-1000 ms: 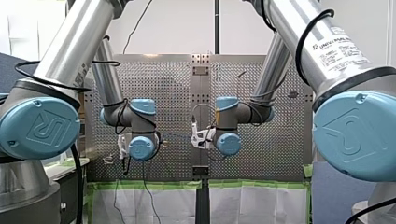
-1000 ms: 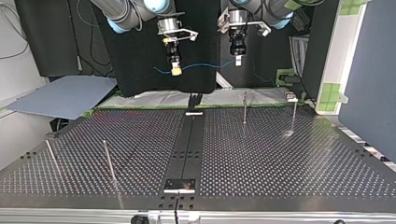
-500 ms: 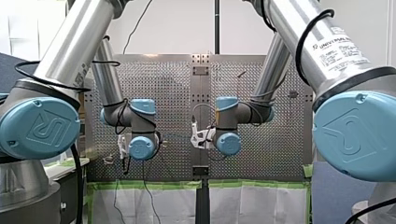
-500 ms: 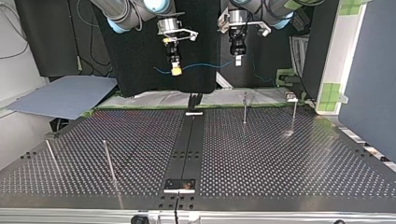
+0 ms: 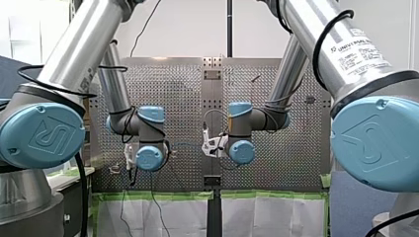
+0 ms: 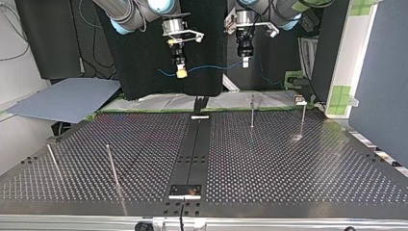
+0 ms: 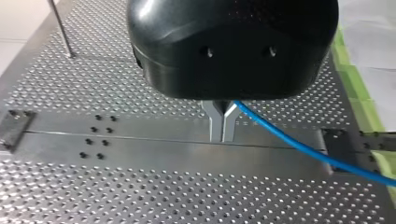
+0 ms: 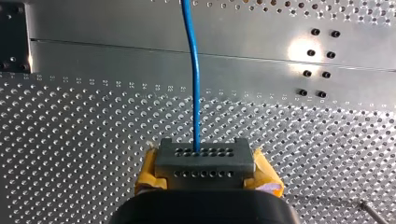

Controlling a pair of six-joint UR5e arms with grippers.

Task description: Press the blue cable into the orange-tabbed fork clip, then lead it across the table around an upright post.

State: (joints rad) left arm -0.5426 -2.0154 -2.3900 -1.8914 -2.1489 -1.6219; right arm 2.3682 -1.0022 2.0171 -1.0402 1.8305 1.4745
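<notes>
Together left gripper [image 7: 222,133] and right gripper [image 8: 204,154] pinch cable [image 8: 196,93].

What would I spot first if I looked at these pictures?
Probably the blue cable, hanging in the air above the table in the top view. My left claw pinches it at that view's right, and my right claw, with yellow pads, pinches it at the left. Below them, thin upright posts stand on the table, which is full of little holes.

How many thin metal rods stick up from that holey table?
4 thin metal rods in the top view: two at left, two farther back at right. Others may be hidden.
</notes>
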